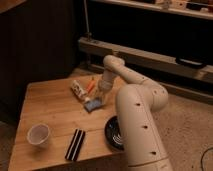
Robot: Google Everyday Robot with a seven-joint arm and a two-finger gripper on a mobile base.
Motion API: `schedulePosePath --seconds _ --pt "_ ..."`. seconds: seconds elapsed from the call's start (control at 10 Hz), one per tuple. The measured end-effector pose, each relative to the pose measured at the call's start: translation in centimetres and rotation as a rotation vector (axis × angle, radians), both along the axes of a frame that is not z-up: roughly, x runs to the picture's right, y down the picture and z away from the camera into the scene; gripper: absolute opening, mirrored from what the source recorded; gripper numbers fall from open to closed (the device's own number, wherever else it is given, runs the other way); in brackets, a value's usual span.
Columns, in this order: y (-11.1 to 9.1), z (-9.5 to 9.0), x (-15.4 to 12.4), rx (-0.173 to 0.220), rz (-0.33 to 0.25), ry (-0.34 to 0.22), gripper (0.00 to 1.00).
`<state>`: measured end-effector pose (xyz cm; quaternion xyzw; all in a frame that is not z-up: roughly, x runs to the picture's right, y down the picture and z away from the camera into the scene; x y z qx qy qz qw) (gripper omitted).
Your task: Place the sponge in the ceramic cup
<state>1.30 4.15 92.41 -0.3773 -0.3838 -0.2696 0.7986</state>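
Note:
The blue-grey sponge (93,104) lies flat on the wooden table (50,107), near its middle. My gripper (101,94) points down from the white arm and meets the sponge's far right edge, shut on it. The sponge still rests on the tabletop. The white ceramic cup (38,134) stands upright near the front left corner, well to the left of and nearer than the gripper, with nothing showing inside it.
A white tube-like bottle (78,90) and an orange item (91,85) lie just behind the sponge. A black striped bar (76,144) lies at the front. A black bowl (113,133) sits at the front right, partly hidden by the arm's body (140,125).

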Motion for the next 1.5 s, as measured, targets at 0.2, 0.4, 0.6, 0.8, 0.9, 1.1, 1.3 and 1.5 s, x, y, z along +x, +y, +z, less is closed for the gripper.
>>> schedulePosePath --seconds 0.2,0.4,0.6,0.8,0.9,1.1,1.3,1.5 --pt "-2.1 -0.6 4.1 0.021 0.024 0.017 0.0" --pt "-4.0 -1.9 6.0 0.049 0.029 0.003 0.0" --pt "-5.2 -4.0 4.5 0.069 0.014 -0.059 0.0" --pt "-5.1 -5.9 3.0 0.076 -0.003 -0.115 0.0" --pt "-5.0 -7.1 1.9 0.082 -0.018 -0.154 0.0" --pt "-4.6 -9.0 -0.1 0.091 -0.048 -0.216 0.0" --pt "-4.3 -11.1 -1.7 0.104 -0.08 -0.283 0.0" --pt "-4.2 -12.4 -3.0 0.115 -0.095 -0.329 0.0"
